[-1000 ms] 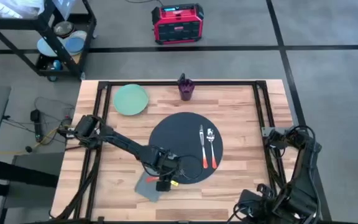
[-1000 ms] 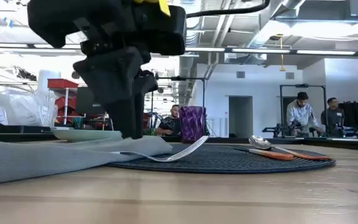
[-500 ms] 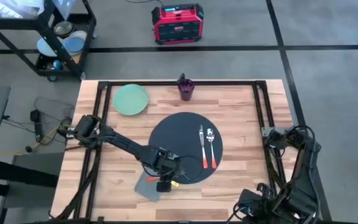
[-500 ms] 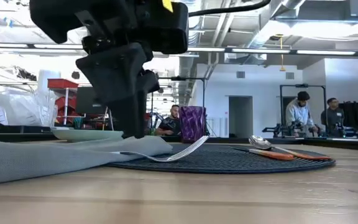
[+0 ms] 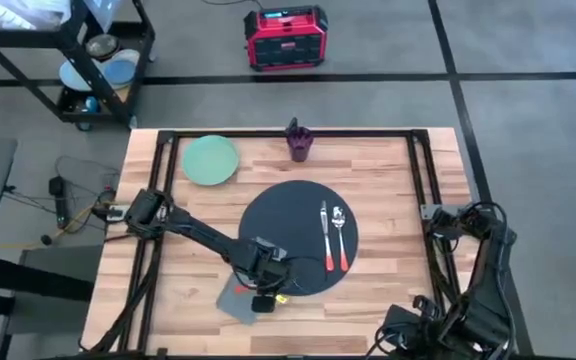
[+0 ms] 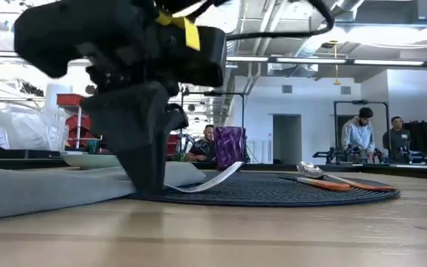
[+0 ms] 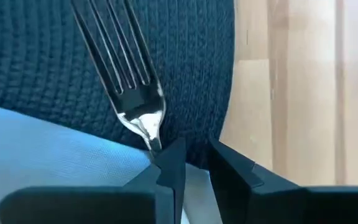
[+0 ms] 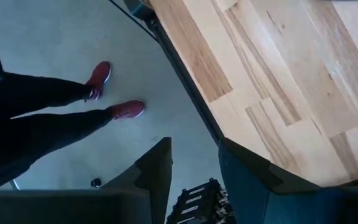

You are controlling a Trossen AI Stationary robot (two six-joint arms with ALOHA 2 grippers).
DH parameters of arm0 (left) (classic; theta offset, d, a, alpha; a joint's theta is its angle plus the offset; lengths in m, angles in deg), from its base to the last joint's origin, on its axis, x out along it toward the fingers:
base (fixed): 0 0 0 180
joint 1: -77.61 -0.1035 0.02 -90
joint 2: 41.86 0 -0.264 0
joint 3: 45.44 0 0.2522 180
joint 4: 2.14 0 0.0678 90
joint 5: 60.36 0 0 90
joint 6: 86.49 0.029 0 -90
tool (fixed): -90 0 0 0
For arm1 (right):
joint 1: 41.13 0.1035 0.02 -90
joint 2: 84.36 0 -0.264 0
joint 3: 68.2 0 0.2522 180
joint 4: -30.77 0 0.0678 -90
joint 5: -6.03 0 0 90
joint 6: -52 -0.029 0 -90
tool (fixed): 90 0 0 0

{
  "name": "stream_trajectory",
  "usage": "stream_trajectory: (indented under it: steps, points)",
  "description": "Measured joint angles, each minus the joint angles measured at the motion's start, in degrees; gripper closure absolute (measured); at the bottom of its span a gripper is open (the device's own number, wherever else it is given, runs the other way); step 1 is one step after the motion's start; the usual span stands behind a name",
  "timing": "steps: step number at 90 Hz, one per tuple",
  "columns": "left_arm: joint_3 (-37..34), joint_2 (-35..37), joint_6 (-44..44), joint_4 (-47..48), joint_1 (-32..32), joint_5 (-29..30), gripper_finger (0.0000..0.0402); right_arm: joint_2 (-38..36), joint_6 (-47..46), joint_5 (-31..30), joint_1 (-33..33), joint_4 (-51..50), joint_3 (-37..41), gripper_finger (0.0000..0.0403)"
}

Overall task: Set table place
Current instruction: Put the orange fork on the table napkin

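Observation:
A fork (image 7: 120, 68) lies with its tines on the round dark place mat (image 5: 288, 225) and its handle end back on the grey napkin (image 5: 233, 304); in the low view its tines (image 6: 219, 175) curve up off the mat. My left gripper (image 7: 197, 165) points down over the fork's neck near the table's (image 5: 388, 170) front, fingers a narrow gap apart. One fingertip (image 7: 169, 167) hides the neck. My right gripper (image 8: 194, 163) waits open beyond the table's near right corner. My left gripper comes from above, its fingers reaching down to where the napkin meets the mat (image 6: 148, 185). One fingertip stands over the fork's neck (image 7: 153, 142) and covers it. I cannot tell whether it touches the fork; nothing lies in the gap between the fingers.
A knife (image 5: 323, 235) and a spoon (image 5: 340, 235) with red handles lie side by side on the mat's right half. A pale green plate (image 5: 211, 160) and a purple cup (image 5: 299, 143) stand at the far edge. People stand in the room behind.
My left gripper has gone down and a little toward the table's near edge, its fingers now low at the napkin and mat. The fork has stayed where it was.

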Motion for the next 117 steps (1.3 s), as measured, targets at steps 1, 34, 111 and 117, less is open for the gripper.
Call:
stream_trajectory:
  steps: [1, 34, 111, 117]
  points:
    - [0.0, 0.0, 0.0, -0.1, 0.0, 0.0, 0.0354, 0.0, 0.0, 0.0, 0.0, 0.0, 0.0, 0.0284]
    - [3.3, -0.1, -0.6, 2.6, 0.0, -0.1, 0.0399, 0.0, 0.0, 0.0, 0.0, 0.0, 0.0, 0.0284]
    - [4.4, -0.5, 0.5, 11.4, -0.6, 4.7, 0.0311, 0.0, 0.1, -0.1, 0.0, 1.6, 0.0, 0.0284]
    - [4.4, -0.6, 0.0, 9.9, -0.6, 4.7, 0.0311, 0.0, 0.1, -0.1, 0.0, 1.6, 0.0, 0.0284]
